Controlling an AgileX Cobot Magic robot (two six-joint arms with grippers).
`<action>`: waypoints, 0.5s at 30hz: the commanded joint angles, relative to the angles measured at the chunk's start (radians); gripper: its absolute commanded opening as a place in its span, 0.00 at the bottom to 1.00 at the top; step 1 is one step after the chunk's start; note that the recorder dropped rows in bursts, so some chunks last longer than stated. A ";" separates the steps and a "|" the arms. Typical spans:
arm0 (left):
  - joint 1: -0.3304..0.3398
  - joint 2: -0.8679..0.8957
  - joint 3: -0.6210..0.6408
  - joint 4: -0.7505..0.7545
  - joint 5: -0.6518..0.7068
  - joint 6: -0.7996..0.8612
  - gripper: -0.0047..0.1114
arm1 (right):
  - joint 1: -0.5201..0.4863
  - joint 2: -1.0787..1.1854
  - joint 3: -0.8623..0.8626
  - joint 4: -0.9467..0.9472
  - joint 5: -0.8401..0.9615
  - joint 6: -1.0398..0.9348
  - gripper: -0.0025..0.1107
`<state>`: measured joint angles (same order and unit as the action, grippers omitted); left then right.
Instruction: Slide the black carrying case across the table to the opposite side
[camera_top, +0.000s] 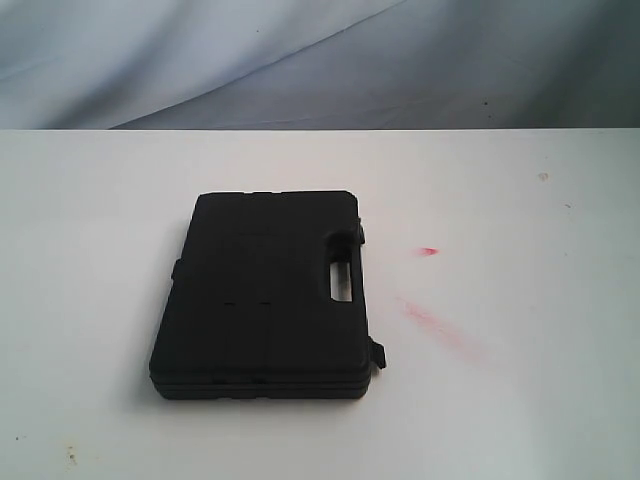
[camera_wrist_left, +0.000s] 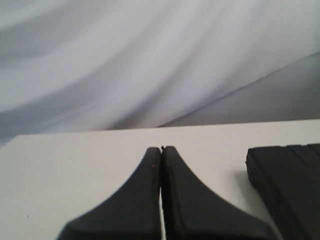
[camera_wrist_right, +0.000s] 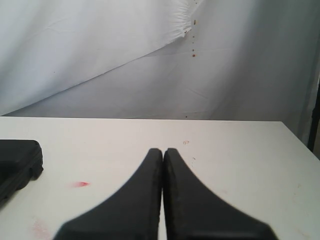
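The black carrying case (camera_top: 265, 295) lies flat and closed on the white table (camera_top: 520, 400), left of the middle, its handle slot on the right side. Neither arm shows in the exterior view. In the left wrist view my left gripper (camera_wrist_left: 162, 149) is shut with nothing in it, hovering over bare tabletop; one corner of the case (camera_wrist_left: 290, 185) lies apart from it at the frame's edge. My right gripper (camera_wrist_right: 163, 150) is likewise shut and empty above the table, with the case's end (camera_wrist_right: 17, 162) well off to the side.
Red smears (camera_top: 430, 315) and a red spot (camera_top: 428, 250) mark the table right of the case; the spot (camera_wrist_right: 81, 184) shows in the right wrist view too. A creased white cloth backdrop (camera_top: 320, 60) hangs behind the table's far edge.
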<state>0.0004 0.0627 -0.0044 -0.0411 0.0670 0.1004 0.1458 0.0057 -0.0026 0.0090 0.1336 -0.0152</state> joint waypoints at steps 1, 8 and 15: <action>0.001 -0.004 0.004 0.000 0.115 0.005 0.04 | -0.006 -0.006 0.003 0.003 -0.011 0.000 0.02; 0.001 -0.004 0.004 0.033 0.113 0.005 0.04 | -0.006 -0.006 0.003 0.003 -0.011 0.000 0.02; 0.001 -0.004 0.004 0.050 0.113 0.005 0.04 | -0.006 -0.006 0.003 0.003 -0.011 0.000 0.02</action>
<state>0.0004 0.0627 -0.0044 0.0000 0.1802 0.1004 0.1458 0.0057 -0.0026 0.0090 0.1336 -0.0152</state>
